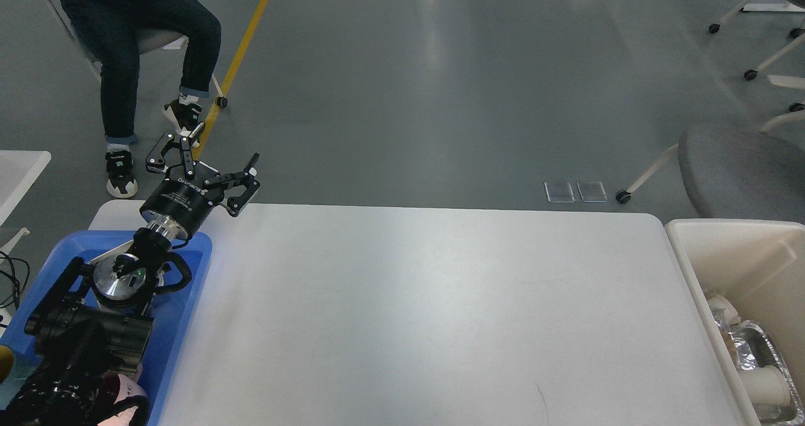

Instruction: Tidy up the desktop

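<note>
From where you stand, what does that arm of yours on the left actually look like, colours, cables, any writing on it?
My left arm is mostly black, built from chunky rounded segments. One joint shows a shiny silver disc with a tiny green light. Thin black cables loop beside it. The wrist is a black cylinder with small white lettering too small to read, on a silver collar. The left gripper has two black skeletal linkage fingers.

Showing one white counter (409, 306), with a corner of a second one (19, 168) peeking in at the left edge. Sitting on it at the left, one blue tray (188, 287); standing beside it at the right, one cream bin (704, 269). Lying in the bin, one foil tray (764, 350) and at least two pale cups (764, 385), others possibly hidden. Reaching in, one black arm ending in one gripper (217, 155), fingers spread. Sitting beyond, one person (138, 42). Resting on the floor, two clear plates (575, 191). Standing at the right, at least two chairs, the nearest one grey.
</note>
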